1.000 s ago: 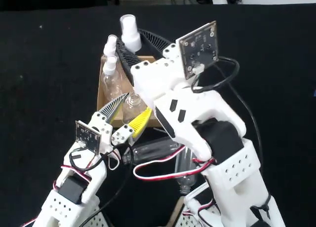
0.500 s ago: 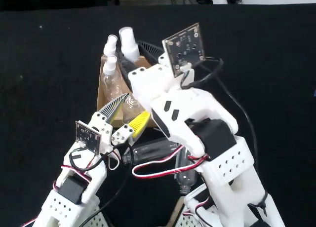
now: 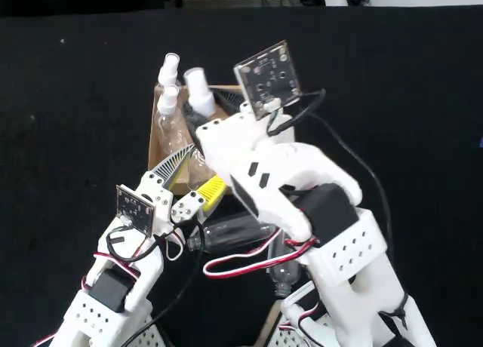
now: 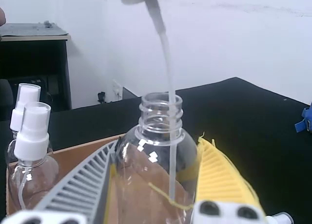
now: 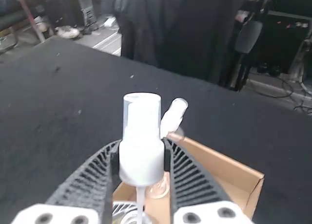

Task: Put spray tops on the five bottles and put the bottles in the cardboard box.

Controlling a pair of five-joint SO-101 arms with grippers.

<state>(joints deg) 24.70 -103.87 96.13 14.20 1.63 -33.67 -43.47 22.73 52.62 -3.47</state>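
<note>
i count: two capped bottles (image 4: 30,151) in box (image 3: 155,139), two loose bottles (image 3: 234,230) on black bench (image 3: 75,98), open bottle (image 4: 156,151) clamped in left tool (image 4: 156,173), spray top (image 5: 141,146) clamped in right tool (image 5: 141,160). white wall (image 4: 243,39) behind.

The table (image 3: 68,136) is covered in black cloth. A shallow cardboard box (image 3: 155,155) sits flat on it near the middle, open side up. The left arm's base (image 3: 98,317) and the right arm's base (image 3: 355,302) stand at the near edge. Between the box and those bases two clear bottles lie on their sides on the cloth: the first bottle (image 3: 234,230) crosswise, the second bottle (image 3: 281,270) just beside it with its neck toward the near edge, both partly hidden under the right arm.
</note>
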